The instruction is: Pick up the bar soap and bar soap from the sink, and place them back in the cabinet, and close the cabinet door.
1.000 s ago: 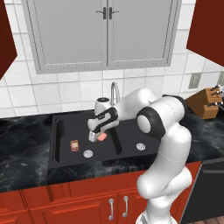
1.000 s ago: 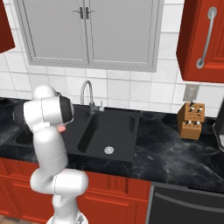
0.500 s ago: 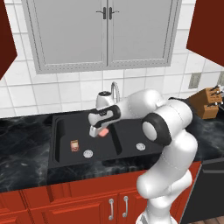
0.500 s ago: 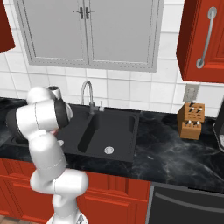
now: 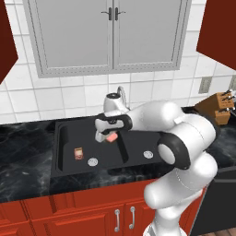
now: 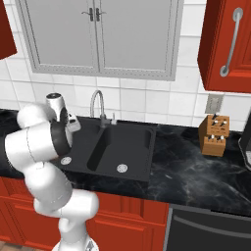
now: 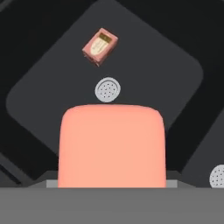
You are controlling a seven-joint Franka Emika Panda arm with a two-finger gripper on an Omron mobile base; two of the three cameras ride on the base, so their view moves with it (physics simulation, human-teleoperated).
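We have the salmon-pink rounded bar soap (image 7: 112, 146) pinched in our two-finger gripper (image 5: 107, 136), held above the left basin of the black matte double-basin sink (image 5: 64, 133). In the hand view the pink bar sits right at the fingers, with the sink floor well below it. The smaller pink block of soap with a paler face (image 5: 79, 153) lies on the floor of that left basin, near its round silver drain (image 5: 92, 162) and apart from it.

We judge that we are in the first carry: one bar is lifted, the other is not yet fetched. The tall red cabinet door with the curved silver bar handle (image 6: 226, 46) stands up to the right. Next we must raise the bar clear of the tall curved silver faucet (image 6: 96, 104) and swing it towards the red cabinet.
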